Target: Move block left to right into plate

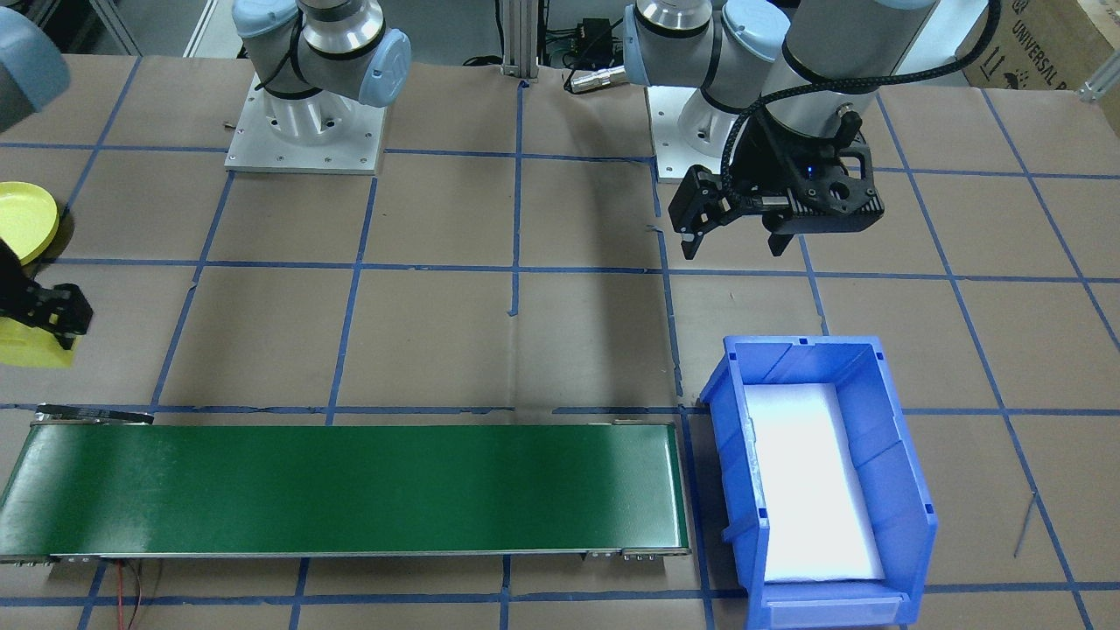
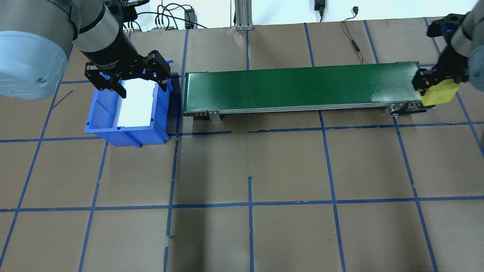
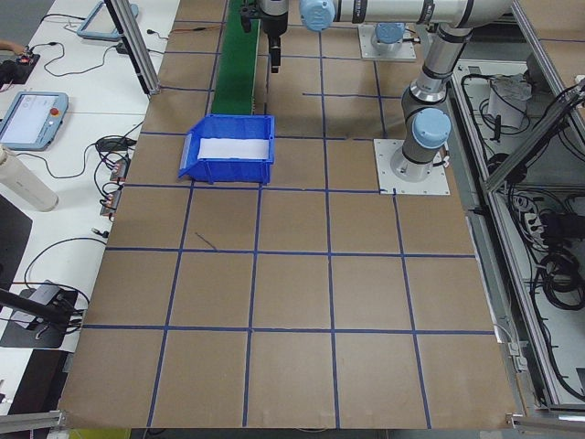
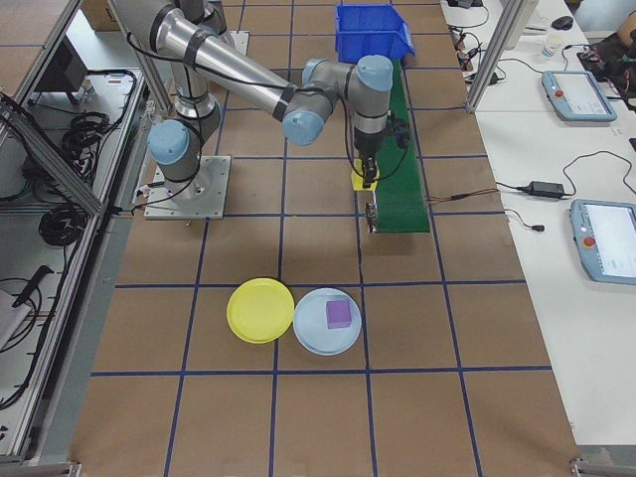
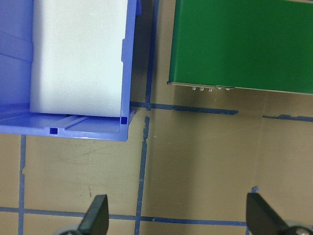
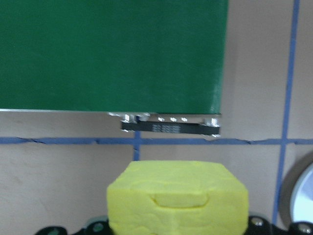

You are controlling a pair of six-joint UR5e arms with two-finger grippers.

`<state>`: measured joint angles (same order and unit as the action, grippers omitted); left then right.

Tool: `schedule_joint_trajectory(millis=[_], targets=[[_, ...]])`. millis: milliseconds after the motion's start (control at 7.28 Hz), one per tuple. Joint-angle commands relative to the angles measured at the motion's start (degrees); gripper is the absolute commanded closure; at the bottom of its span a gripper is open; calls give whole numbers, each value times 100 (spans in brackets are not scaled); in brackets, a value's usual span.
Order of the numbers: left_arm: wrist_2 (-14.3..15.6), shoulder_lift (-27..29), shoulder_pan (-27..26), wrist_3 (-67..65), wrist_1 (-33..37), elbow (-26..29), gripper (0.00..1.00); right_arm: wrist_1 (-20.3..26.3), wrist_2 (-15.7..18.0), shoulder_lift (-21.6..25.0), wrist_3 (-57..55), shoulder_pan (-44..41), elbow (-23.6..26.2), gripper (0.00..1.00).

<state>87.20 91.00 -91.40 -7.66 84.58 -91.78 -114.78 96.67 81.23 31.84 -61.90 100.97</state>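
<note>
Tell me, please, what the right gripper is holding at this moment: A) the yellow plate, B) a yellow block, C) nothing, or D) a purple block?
B: the right gripper is shut on a yellow block just off the end of the green conveyor belt.

You are looking along the counter (image 3: pixel 292 302) at a blue bin (image 3: pixel 228 159) sitting just short of the green conveyor (image 3: pixel 239 46), the near arm's tool (image 3: pixel 274 57) hanging beside that belt.
</note>
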Motion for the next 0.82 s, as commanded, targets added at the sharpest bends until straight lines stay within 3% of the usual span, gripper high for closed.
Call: schedule_joint_trajectory(millis=[0, 275, 549, 687], targets=[[-19, 6, -9, -17, -38, -242, 0, 218, -8, 25, 1425, 1420, 55, 67], [-10, -3, -9, -25, -73, -139, 0, 264, -26, 25, 2742, 2468, 299, 70], [52, -30, -9, 1, -178, -104, 0, 220, -297, 7, 3318, 3321, 572, 71], [34, -30, 0, -7, -170, -104, 0, -207, -281, -71, 3520, 3508, 843, 71]])
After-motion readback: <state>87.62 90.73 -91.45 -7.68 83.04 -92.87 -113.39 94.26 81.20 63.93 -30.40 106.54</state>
